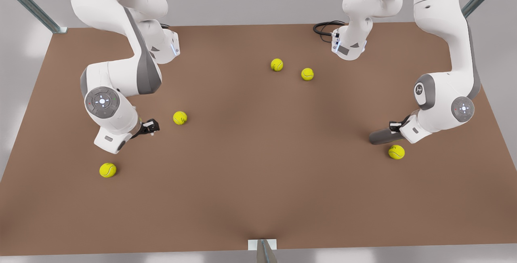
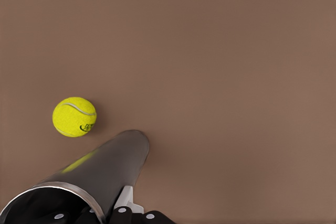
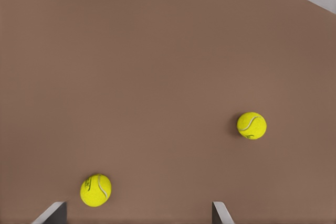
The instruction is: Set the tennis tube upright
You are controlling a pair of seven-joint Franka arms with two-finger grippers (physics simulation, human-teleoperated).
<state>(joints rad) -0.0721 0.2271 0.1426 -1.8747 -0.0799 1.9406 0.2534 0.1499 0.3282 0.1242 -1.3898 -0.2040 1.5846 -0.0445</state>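
The tennis tube is held tilted, its open end raised off the brown tabletop, near the edge at the front view's right, roughly halfway along that edge. Its closed grey end points toward the middle of the tabletop. In the left wrist view its silvery rim frames the open end close to the camera.

The left gripper is at that open end, with one finger outside the tube wall and gripper parts inside the mouth, so it looks clamped on the wall at the rim. A tennis ball rests just beside the tube, on the side toward the near edge.

The right gripper hangs low over the tabletop near the opposite edge, fingers spread apart and holding nothing. One ball lies near it toward the middle, and another sits closer to the near edge. Two more balls lie close together toward the far edge.
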